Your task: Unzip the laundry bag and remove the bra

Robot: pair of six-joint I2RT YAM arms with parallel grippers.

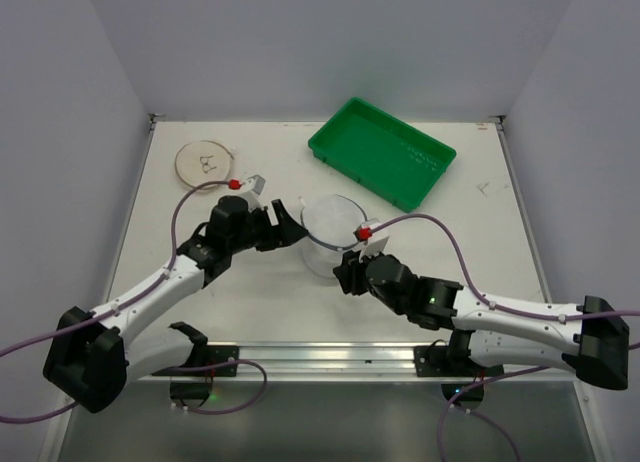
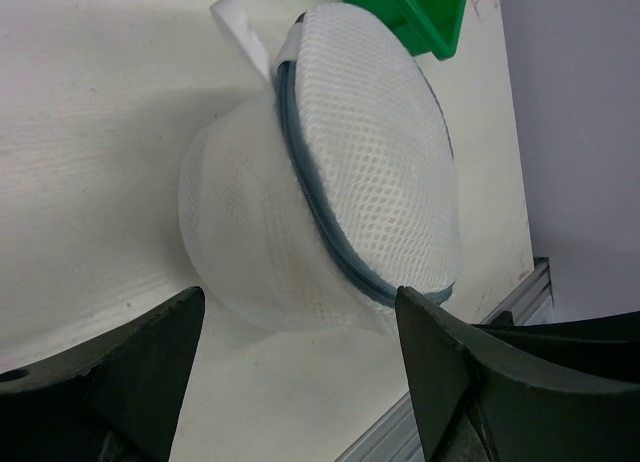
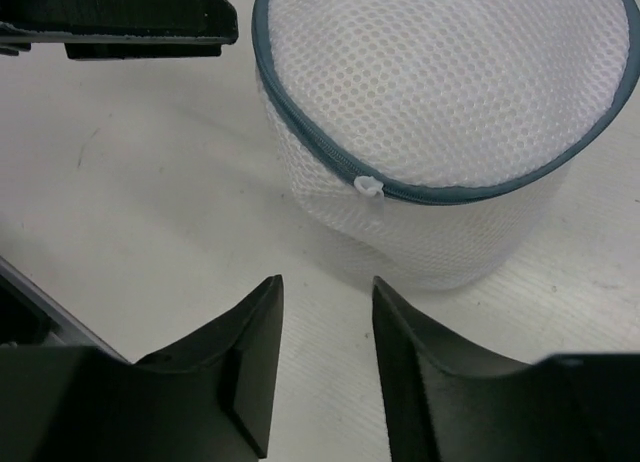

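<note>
The bag (image 1: pixel 330 232) stands near the middle of the bench (image 1: pixel 270 302), round and white, resting on its lower half with the domed half on top. Its grey-blue zipper rim (image 2: pixel 310 202) runs closed along all that shows, and the small white pull (image 3: pixel 368 186) sits on the side facing the near edge. A white loop (image 2: pixel 240 32) sticks out from the rim on the far side. The bra cannot be made out through the mesh.

The left arm (image 1: pixel 150 292) reaches in from the near left corner. Its jaws stand wide apart, empty, just beside the bag's left side and pointing at it. The right arm (image 1: pixel 500 317) comes in from the near right. Its jaws are a little apart with nothing between them, just short of the bag's near side, in line with the pull.

A green tray (image 1: pixel 370 142) lies toward the far right corner, close behind the bag. A beige disc (image 1: pixel 205 162) lies toward the far left corner.
</note>
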